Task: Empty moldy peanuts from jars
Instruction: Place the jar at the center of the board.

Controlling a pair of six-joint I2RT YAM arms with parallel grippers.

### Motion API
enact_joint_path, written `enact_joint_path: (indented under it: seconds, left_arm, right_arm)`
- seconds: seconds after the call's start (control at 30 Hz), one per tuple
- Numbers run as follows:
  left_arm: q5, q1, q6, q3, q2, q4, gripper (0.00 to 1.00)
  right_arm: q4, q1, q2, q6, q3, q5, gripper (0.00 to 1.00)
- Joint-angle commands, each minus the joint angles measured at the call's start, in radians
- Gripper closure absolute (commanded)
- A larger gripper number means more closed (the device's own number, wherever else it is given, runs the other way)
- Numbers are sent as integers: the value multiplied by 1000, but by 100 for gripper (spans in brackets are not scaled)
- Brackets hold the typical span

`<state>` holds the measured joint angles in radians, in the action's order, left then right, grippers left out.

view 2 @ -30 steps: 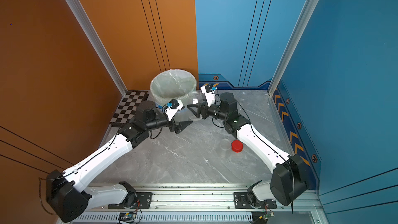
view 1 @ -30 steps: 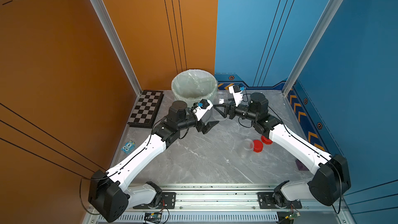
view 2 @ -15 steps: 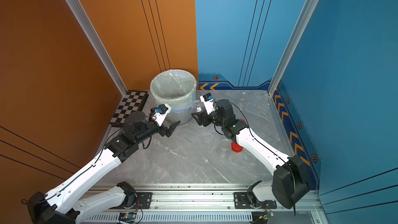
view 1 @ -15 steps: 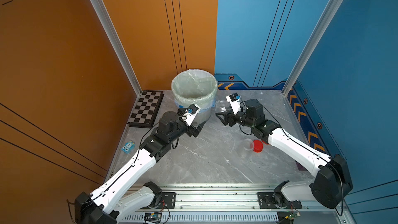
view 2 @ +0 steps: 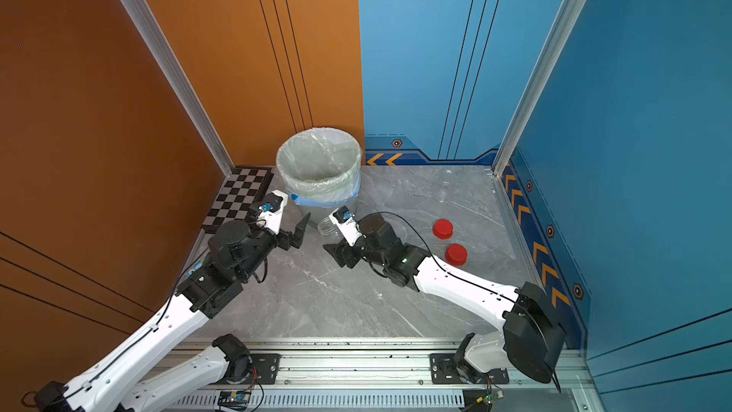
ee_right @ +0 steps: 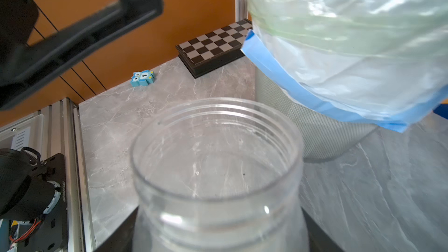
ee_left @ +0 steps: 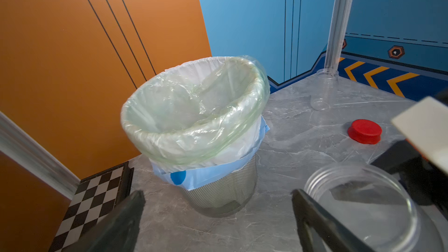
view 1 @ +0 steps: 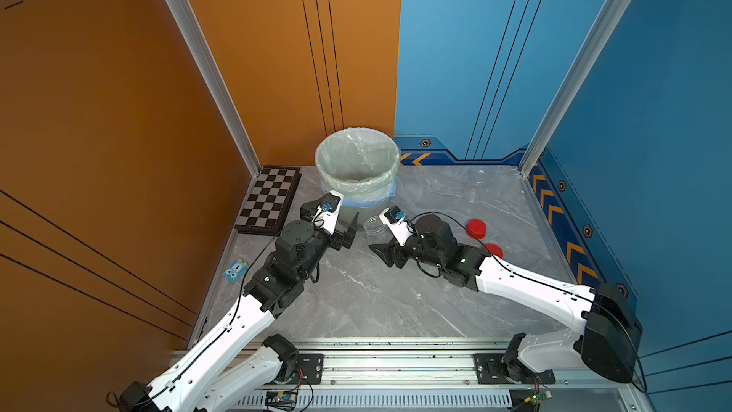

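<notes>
My right gripper (view 1: pixel 381 236) (ee_right: pixel 218 233) is shut on a clear, lidless jar (view 1: pixel 374 223) (view 2: pixel 327 227) (ee_right: pixel 215 166), which looks empty, its mouth toward the bin. It hangs well above the table, just in front of the bag-lined bin (view 1: pixel 358 187) (view 2: pixel 321 189) (ee_left: pixel 194 139). To its left, my left gripper (view 1: pixel 332 219) (ee_left: pixel 218 193) stands open and holds nothing. One finger (ee_left: pixel 312 216) is close beside the jar (ee_left: pixel 361 204). A second lidless jar (ee_left: pixel 323 90) stands by the back wall. Two red lids (view 1: pixel 475 228) (view 1: pixel 493 250) lie on the table at the right. No moldy peanuts show.
A chessboard (view 1: pixel 269 200) lies at the back left against the orange wall. A small blue owl toy (view 1: pixel 235 269) (ee_right: pixel 143 78) sits near the table's left edge. The arms' metal rail (view 1: pixel 396 358) runs along the front. Walls close in on three sides.
The left arm has shifted to the left, and the right one has drawn back from the bin's rim and come down lower. The right one still carries the jar. The left jaws have spread wider.
</notes>
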<state>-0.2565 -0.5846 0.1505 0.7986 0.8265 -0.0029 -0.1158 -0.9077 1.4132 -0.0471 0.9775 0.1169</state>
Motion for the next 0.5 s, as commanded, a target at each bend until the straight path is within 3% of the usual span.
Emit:
enact_joint_path:
  seconds: [0.0, 0.27, 0.47]
  left_arm:
    - [-86, -9, -48, -19, -46, 21, 3]
    - [-166, -9, -55, -44, -140, 20, 2]
    - [-201, -8, -51, -65, -191, 9, 0]
  right_arm:
    - [-100, -51, 101, 15, 35, -91, 58]
    - [-249, -151, 404, 21, 195, -153, 58]
    - [-197, -180, 573, 27, 388, -161, 58]
